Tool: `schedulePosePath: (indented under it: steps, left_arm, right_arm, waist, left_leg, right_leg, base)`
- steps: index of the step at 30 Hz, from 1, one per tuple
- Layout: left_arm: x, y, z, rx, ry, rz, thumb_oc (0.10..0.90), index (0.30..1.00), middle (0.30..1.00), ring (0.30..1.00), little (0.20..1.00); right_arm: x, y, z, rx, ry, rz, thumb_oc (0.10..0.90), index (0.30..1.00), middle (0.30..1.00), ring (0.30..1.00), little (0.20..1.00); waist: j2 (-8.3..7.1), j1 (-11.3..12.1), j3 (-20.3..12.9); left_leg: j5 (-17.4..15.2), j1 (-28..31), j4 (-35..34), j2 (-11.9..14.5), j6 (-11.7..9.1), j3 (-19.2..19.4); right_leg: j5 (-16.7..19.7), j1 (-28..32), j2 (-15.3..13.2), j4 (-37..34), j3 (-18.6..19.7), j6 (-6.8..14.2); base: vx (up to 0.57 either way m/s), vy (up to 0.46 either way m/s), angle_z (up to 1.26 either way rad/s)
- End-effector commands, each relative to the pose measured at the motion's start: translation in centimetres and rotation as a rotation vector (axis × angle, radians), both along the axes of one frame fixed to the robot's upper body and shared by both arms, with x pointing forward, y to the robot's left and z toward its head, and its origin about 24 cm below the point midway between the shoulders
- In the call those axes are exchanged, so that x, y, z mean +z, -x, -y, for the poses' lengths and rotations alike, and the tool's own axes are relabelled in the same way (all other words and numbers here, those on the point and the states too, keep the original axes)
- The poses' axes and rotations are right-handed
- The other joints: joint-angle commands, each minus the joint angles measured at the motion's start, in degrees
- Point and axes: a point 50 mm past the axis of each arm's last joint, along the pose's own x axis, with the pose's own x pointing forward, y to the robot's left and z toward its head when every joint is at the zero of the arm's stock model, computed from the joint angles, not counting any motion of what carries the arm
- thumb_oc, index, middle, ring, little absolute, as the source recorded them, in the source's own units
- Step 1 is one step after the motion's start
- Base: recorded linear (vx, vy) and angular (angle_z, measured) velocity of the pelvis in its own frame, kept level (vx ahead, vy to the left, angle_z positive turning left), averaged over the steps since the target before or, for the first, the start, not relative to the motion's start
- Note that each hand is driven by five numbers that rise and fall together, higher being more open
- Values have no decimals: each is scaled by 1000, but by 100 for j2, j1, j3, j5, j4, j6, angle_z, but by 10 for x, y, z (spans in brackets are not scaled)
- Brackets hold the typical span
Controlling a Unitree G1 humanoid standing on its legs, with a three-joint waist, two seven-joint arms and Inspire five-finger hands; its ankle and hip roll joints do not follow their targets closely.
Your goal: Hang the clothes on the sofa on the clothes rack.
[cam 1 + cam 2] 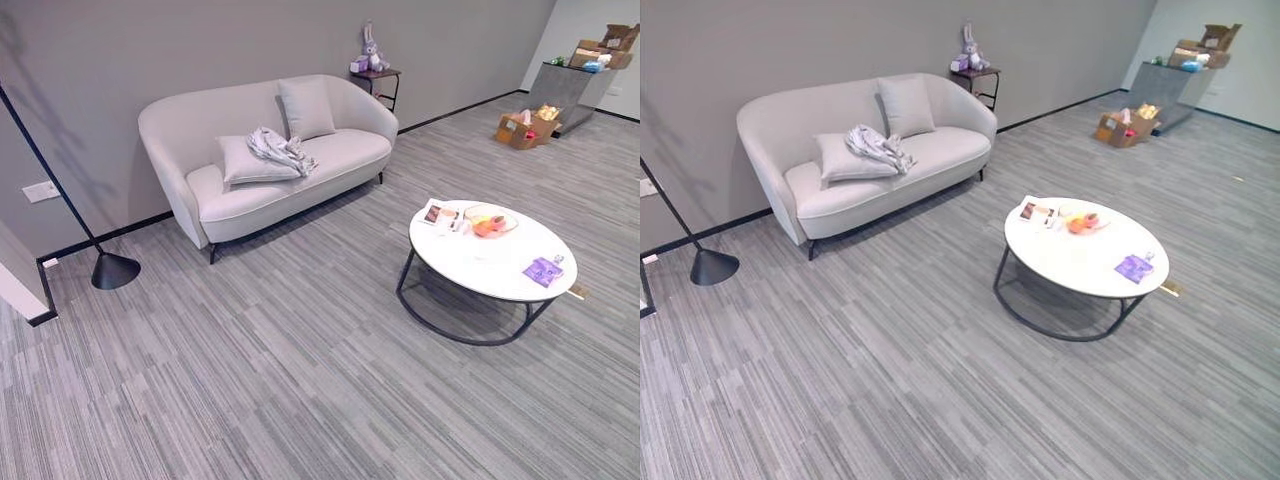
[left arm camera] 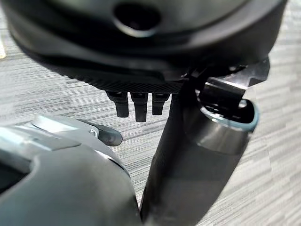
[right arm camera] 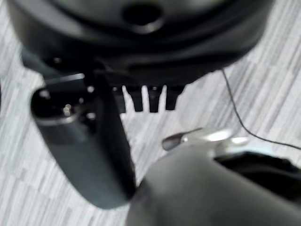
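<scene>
Left eye view: clothes (image 1: 282, 149) are a crumpled light grey heap on the sofa (image 1: 340, 160) seat, partly lying over the flat cushion (image 1: 250, 161) at the sofa's left half. Heap is bunched, no clear long axis; if anything it trails along the seat toward the sofa's right end. A second cushion (image 1: 306, 108) leans upright against the backrest just behind it.

Left hand (image 2: 141, 101): hanging over bare carpet, fingers straight and pointing down, thumb (image 2: 188, 155) standing apart, nothing held. Right hand (image 3: 148, 99): same pose, fingers straight down over the floor, thumb (image 3: 84, 146) off to the side, nothing held. Both well apart from the sofa.

Round white desk (image 1: 500, 262) stands near the sofa's right end, carrying a clear bowl (image 1: 490, 220) with orange items, a small card (image 1: 440, 214) and a purple packet (image 1: 543, 270). Print on these is too small to read. Black floor lamp base (image 1: 114, 270) sits left of the sofa.
</scene>
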Motion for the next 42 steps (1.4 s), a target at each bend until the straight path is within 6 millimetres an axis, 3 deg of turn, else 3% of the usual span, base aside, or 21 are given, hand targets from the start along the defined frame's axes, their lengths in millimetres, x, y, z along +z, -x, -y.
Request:
schedulePosePath:
  steps: [1, 12, 19, 21, 23, 26, 27, 28, 30, 32, 34, 37, 40, 41, 42]
  left_arm:
    - [-2, -2, 12, 4, 18, -13, 800, 900, 900, 900, 900]
    - [-2, -8, 13, -56, 14, -11, 800, 900, 900, 900, 900]
    - [0, -16, 9, -83, 1, 8, 800, 900, 900, 900, 900]
    - [1, -27, 10, -136, -4, 33, 800, 900, 900, 900, 900]
    - [2, -31, 11, -185, -6, 40, 800, 900, 900, 900, 900]
    - [2, -31, 9, -225, 4, 28, 800, 900, 900, 900, 900]
    - [2, -29, 5, -214, 2, 21, 800, 900, 900, 900, 900]
    - [2, -29, 5, -214, 2, 21, 800, 900, 900, 900, 900]
    - [3, -27, 0, -201, -6, 10, 800, 900, 900, 900, 900]
    - [4, -28, -3, -188, -14, 9, 800, 900, 900, 900, 900]
    - [4, -30, -4, -183, -25, 16, 800, 900, 900, 900, 900]
    - [4, -29, -2, -208, -30, 15, 800, 900, 900, 900, 900]
    - [4, -29, -3, -207, -32, 16, 800, 900, 900, 900, 900]
    - [5, -27, -9, -196, -57, 18, 800, 900, 900, 900, 900]
    - [5, -29, -8, -188, -58, 29, 800, 900, 900, 900, 900]
  right_arm:
    - [-4, 7, -28, 104, -65, -42, 800, 900, 900, 900, 900]
    - [-4, 2, -28, 175, -60, -17, 800, 900, 900, 900, 900]
    - [-3, 9, -14, 181, -43, -52, 800, 900, 900, 900, 900]
    - [-1, 2, -7, 194, -23, -41, 800, 900, 900, 900, 900]
    - [0, 4, -3, 196, -30, -48, 800, 900, 900, 900, 900]
    - [1, 14, 7, 165, -34, -90, 800, 900, 900, 900, 900]
    - [2, 20, 12, 127, -32, -105, 800, 900, 900, 900, 900]
    - [2, 20, 12, 127, -32, -105, 800, 900, 900, 900, 900]
    - [4, 18, 19, 94, -16, -98, 800, 900, 900, 900, 900]
    - [6, 14, 26, 66, 2, -84, 800, 900, 900, 900, 900]
    - [6, 18, 28, 42, 2, -96, 800, 900, 900, 900, 900]
    - [7, 32, 32, 25, -7, -131, 800, 900, 900, 900, 900]
    - [8, 35, 34, 14, -3, -138, 800, 900, 900, 900, 900]
    - [12, 40, 47, 31, 37, -155, 800, 900, 900, 900, 900]
    - [13, 39, 53, 33, 62, -152, 800, 900, 900, 900, 900]
  waist:
    - [-229, -55, -79]
    - [-264, -19, 47]
    - [-109, -47, 61]
    - [2, -69, 153]
    - [51, -130, 311]
    - [144, -147, 449]
    - [147, -128, 430]
    - [152, -139, 431]
    - [143, -146, 420]
    - [84, -221, 435]
    - [77, -286, 451]
    - [56, -405, 376]
    - [13, -406, 342]
    - [-28, -449, 129]
    - [74, -447, 89]
  left_leg:
    - [-468, -304, 422, -180, 82, -321]
    - [-637, -427, 690, -253, 142, -363]
    - [-423, -237, 5, -288, 295, -416]
    - [-277, -115, -317, -375, 389, -440]
    - [-282, 100, -440, -443, 480, -416]
    - [-377, 311, -472, -391, 511, -513]
    - [-461, 354, -472, -363, 453, -560]
    - [-464, 356, -472, -357, 449, -571]
    - [-561, 393, -472, -287, 348, -613]
    - [-728, 531, -472, -263, 211, -726]
    - [-912, 722, -472, -162, 84, -840]
    - [-1171, 1090, -472, 69, -88, -907]
    - [-1223, 1158, -472, 104, -120, -937]
    - [-1099, 1304, -472, 690, -415, -895]
    - [-816, 1235, -472, 990, -508, -924]
  right_leg:
    - [294, 207, -207, -488, -115, 463]
    - [318, 194, -253, -488, -121, 493]
    - [226, -158, -370, 35, -166, 611]
    - [0, -589, -459, 1032, -319, 777]
    - [360, -1049, -686, 2144, -475, 1030]
    - [679, -1528, -995, 3103, -850, 1098]
    - [561, -1614, -1272, 2746, -1122, 1044]
    - [558, -1602, -1270, 2738, -1138, 1041]
    - [501, -1584, -1385, 1893, -1204, 998]
    - [900, -1653, -1539, 664, -990, 1129]
    - [1319, -1798, -1761, -87, -703, 1324]
    - [1784, -1940, -2074, -279, -479, 1503]
    - [1819, -1874, -2094, -285, -500, 1508]
    - [1559, -1886, -1842, 119, -588, 1471]
    - [1373, -1936, -1598, 340, -615, 1373]
  base:
    - [4, 12, 6]
    - [10, 23, 1]
    - [12, 93, -2]
    - [-8, 202, -13]
    - [28, 177, 1]
    - [116, 64, 2]
    - [180, -32, 33]
    - [193, -99, 47]
    - [192, -156, 40]
    - [307, -238, 11]
    - [337, -236, -1]
    - [425, -294, 8]
    - [304, -281, 18]
    - [610, -724, 45]
    - [694, -879, 45]
